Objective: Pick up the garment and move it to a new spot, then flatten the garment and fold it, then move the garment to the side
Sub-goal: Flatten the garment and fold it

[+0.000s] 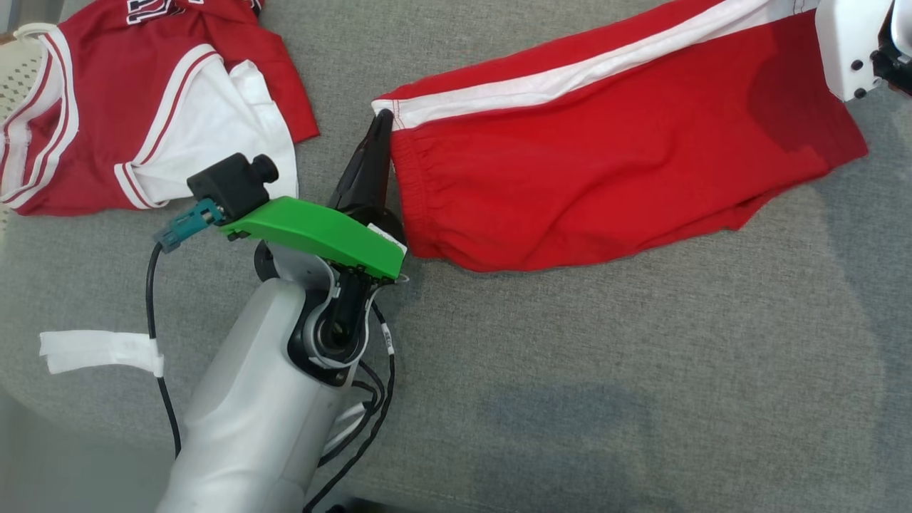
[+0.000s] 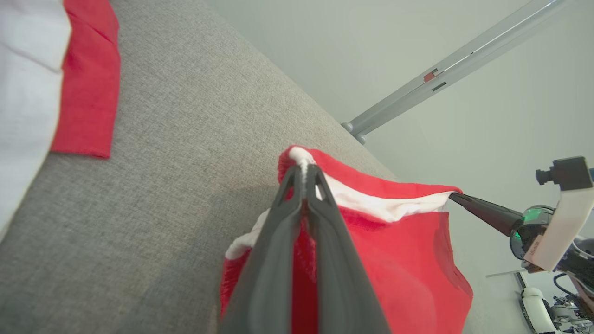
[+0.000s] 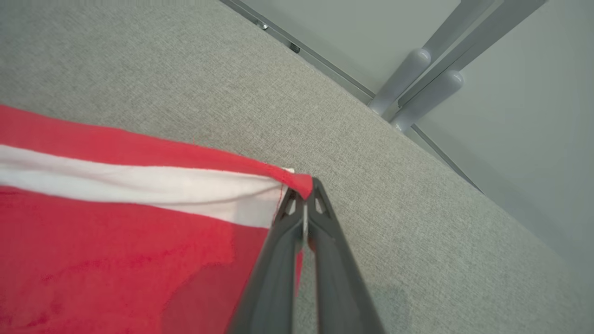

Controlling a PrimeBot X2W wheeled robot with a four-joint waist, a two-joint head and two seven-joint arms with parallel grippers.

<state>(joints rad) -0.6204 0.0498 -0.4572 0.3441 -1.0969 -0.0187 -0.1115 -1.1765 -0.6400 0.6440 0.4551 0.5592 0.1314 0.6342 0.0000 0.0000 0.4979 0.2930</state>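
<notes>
The shorts (image 1: 613, 164) run off the head view's top edge, their far corner hidden under the right arm's white housing (image 1: 848, 50). The jersey (image 1: 107, 114) is cut by the top and left edges, its lettering (image 1: 153, 8) unreadable. Lower-right clutter (image 2: 564, 311) in the left wrist view is blurred.

Grey woven fabric table (image 1: 570, 370) runs under the left tool (image 2: 304, 172) and right tool (image 3: 305, 195). Past right tool: table edge, two pale grey metal tubes (image 3: 403, 79), plain pale grey-green background. Past left tool: one slanted grey bar (image 2: 455, 65). Light soft, even, faint shadows.
</notes>
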